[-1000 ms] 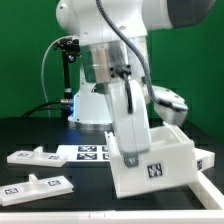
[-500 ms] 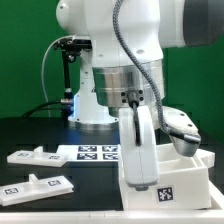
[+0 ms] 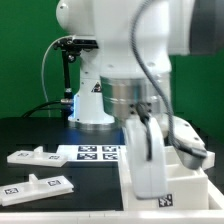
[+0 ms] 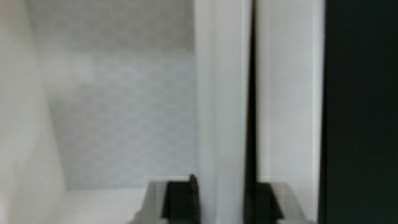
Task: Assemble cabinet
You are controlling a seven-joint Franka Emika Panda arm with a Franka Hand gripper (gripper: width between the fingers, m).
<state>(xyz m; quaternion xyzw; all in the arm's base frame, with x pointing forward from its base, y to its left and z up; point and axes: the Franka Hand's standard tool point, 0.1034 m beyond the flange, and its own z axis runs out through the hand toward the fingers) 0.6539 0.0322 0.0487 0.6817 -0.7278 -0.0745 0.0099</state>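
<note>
White plastic cabinet body (image 3: 188, 188) sits right under the gripper (image 4: 226, 203), fingers (image 4: 178, 200) pinched tight on its thin upright wall, one each side. Looks light and stiff, prob slippery w/ that smooth finish, so imo grip deep on the wall, near a corner, or it'll swing. Flat panels (image 3: 38, 155) lie well away from the hand, to the left of the marker board (image 3: 95, 152).

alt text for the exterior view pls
The two-finger gripper of a large white robot arm clamps one wall of a white plastic box-shaped cabinet body at the exterior view's right, on a black table. At the left lie one flat white tagged panel and a second panel nearer the camera, beside the flat white marker board.
</note>
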